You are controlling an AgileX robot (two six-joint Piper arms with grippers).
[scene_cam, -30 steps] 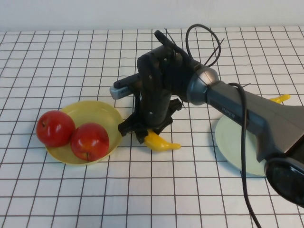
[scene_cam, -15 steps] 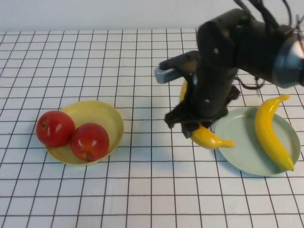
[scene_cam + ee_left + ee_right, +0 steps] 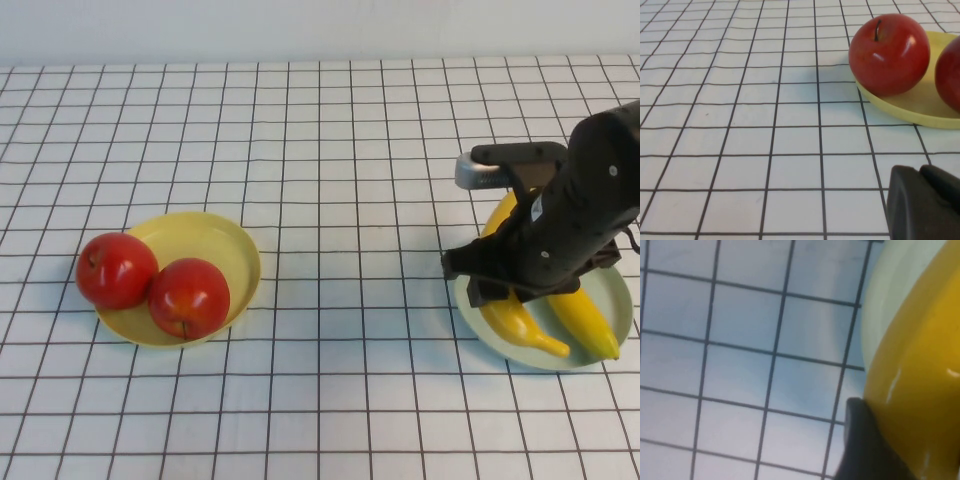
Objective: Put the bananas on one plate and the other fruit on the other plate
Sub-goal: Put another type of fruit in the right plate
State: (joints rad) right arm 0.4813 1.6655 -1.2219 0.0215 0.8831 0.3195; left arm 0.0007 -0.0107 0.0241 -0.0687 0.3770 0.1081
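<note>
The right end effector (image 3: 515,296) hovered low over the round pale blue-green plate (image 3: 612,330), pinching one curved glossy yellow banana (image 3: 518,322); the second yellow banana (image 3: 585,324) lay just beside it on that plate. Well apart, two shiny red apples (image 3: 150,284) sat on the round pale yellow plate (image 3: 222,245). The left end effector (image 3: 925,205) hung near that plate above the gridded white counter (image 3: 340,180); it was shut.
</note>
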